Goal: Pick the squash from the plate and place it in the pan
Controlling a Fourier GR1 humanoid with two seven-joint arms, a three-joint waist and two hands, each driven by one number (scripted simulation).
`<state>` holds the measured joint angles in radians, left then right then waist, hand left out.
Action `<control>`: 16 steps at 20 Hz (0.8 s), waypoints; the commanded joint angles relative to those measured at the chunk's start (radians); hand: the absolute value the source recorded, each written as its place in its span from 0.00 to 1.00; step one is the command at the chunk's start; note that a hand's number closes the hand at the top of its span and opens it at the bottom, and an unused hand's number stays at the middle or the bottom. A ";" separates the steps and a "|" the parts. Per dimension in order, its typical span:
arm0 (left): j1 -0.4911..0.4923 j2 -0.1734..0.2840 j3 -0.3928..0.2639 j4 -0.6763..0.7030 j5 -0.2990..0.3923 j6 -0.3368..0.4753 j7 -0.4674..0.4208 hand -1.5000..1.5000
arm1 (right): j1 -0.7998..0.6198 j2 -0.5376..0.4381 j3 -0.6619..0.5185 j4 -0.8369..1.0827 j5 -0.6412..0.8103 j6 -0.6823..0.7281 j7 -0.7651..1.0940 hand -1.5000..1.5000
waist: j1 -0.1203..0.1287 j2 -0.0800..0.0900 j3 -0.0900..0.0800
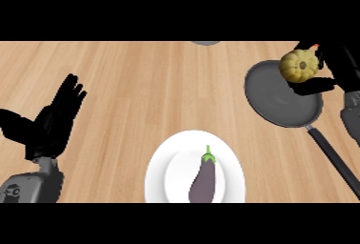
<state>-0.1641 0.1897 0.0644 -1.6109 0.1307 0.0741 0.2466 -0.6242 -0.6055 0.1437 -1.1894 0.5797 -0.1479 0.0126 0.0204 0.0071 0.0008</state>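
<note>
A yellow ribbed squash [299,65] hangs over the far right rim of the dark grey pan [277,97], held by my right hand [325,81], whose black fingers curl round it from the right and below. The pan's black handle [336,161] runs down toward the lower right. My left hand [53,119] rests open at the left edge, fingers straight and pointing up. The white plate [165,167] lies at the bottom centre and carries a purple eggplant [204,181] with a green stem.
A grey round object [206,43] peeks in at the top edge of the wooden counter [155,81]. Bare wood lies between my left hand and the pan.
</note>
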 commanded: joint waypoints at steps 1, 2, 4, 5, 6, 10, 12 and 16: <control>-0.003 -0.004 -0.007 0.019 -0.014 -0.009 -0.020 0.50 | -0.067 0.044 -0.038 0.251 -0.019 -0.025 -0.217 1.00 | 0.006 0.002 0.000; -0.028 0.001 0.008 0.027 -0.004 -0.001 0.002 0.50 | -0.056 0.060 -0.045 0.326 -0.007 -0.075 -0.274 1.00 | 0.011 0.005 0.001; -0.046 -0.008 0.008 0.022 0.007 -0.001 0.022 0.50 | -0.107 0.090 -0.041 0.415 0.023 -0.076 -0.312 1.00 | 0.007 0.002 0.000; 0.026 -0.030 -0.020 -0.011 -0.026 0.006 -0.026 0.50 | -0.102 0.128 -0.027 0.431 0.050 -0.110 -0.305 1.00 | 0.006 0.000 0.000; -0.008 0.005 -0.003 -0.045 -0.008 -0.003 0.045 0.50 | -0.121 0.157 -0.029 0.493 0.073 -0.160 -0.318 1.00 | 0.010 0.001 0.000; -0.030 -0.014 0.007 0.047 -0.015 -0.007 -0.033 0.50 | -0.199 0.155 -0.067 0.704 0.079 -0.128 -0.306 1.00 | 0.019 0.009 0.000; -0.053 -0.002 0.017 0.061 0.006 -0.028 -0.024 0.50 | -0.208 0.127 -0.120 0.755 0.035 -0.083 -0.255 0.00 | 0.019 0.011 0.001; -0.018 -0.050 -0.045 -0.038 -0.042 0.029 0.031 0.50 | -0.220 0.143 -0.139 0.893 0.034 -0.072 -0.357 0.00 | 0.026 0.008 0.002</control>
<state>-0.1957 0.1604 0.0471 -1.6018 0.1082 0.0810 0.2487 -0.8347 -0.4698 0.0335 -0.4225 0.6215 -0.2270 -0.2834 0.0415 0.0154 0.0018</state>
